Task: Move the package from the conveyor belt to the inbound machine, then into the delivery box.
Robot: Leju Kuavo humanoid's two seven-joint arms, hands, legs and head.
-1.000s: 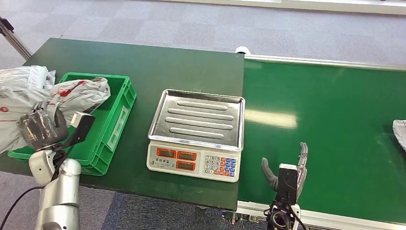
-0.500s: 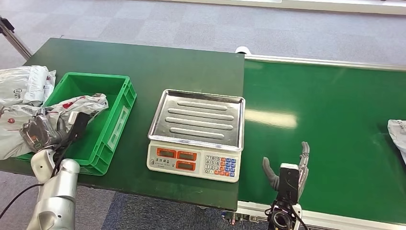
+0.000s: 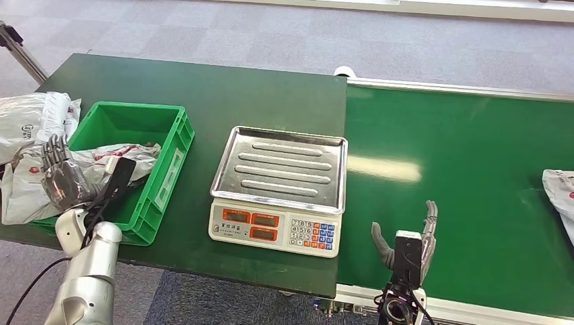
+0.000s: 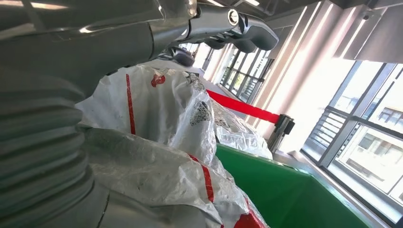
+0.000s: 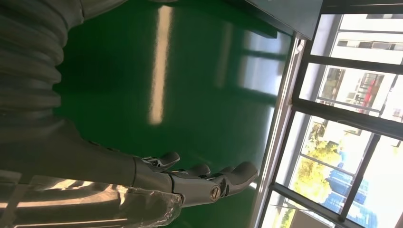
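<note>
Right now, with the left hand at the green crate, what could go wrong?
The white plastic package with red print lies draped over the green plastic crate's rim, so it may slide out. The left hand may snag it when pulling away. Another white package waits at the green conveyor belt's edge.

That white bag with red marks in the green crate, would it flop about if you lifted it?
Probably floppy: the bag lies crumpled, draped over the crate edge. Its glossy film looks slippery. Likely light.
</note>
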